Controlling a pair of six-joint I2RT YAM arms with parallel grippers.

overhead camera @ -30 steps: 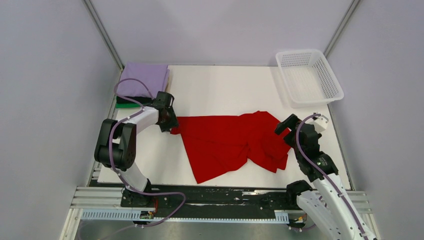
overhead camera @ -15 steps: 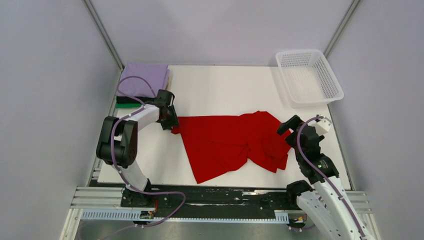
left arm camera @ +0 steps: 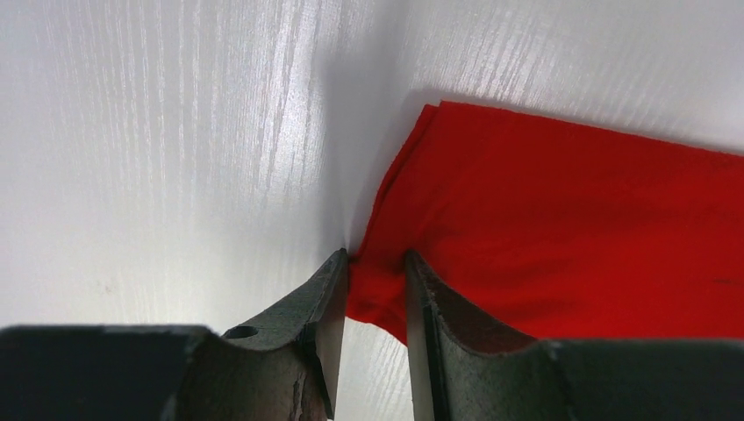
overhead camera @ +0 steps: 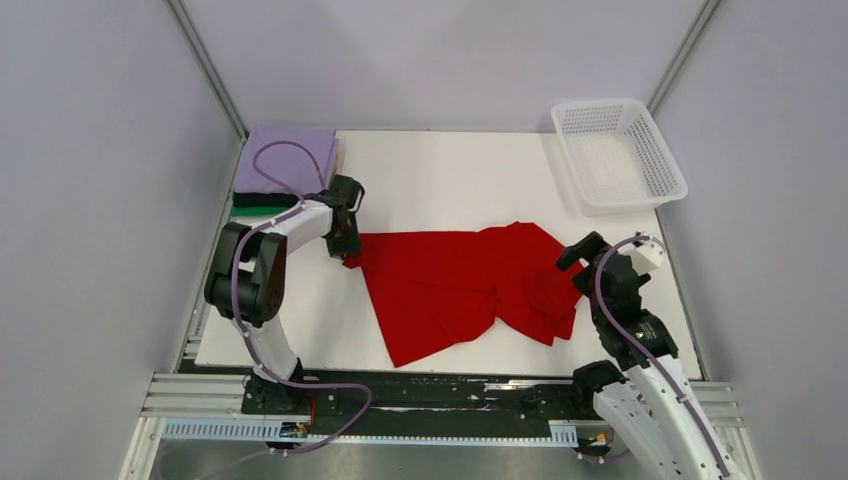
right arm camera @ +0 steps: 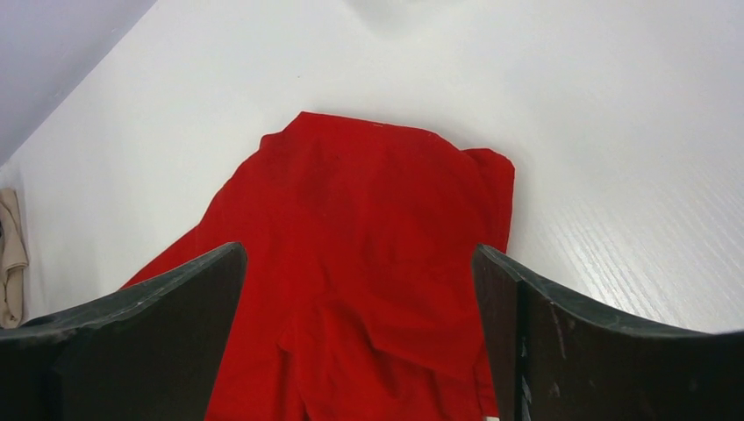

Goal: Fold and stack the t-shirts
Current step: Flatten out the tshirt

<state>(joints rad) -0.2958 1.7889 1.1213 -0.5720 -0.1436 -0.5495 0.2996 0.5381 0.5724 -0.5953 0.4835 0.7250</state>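
The left fingers (left arm camera: 326,303) are closing on the far-left corner of the red tee (overhead camera: 455,280), likely to pull it flat on the worktop (overhead camera: 450,170), while the right fingers (right arm camera: 180,303) hang wide apart over its bunched right side.

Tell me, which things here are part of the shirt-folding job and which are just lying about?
Part of the job: red tee, its corner between the left tool's closing fingers; right tool, open over it; stacked lavender tee, black tee, green tee.
Lying about: basket on the table.
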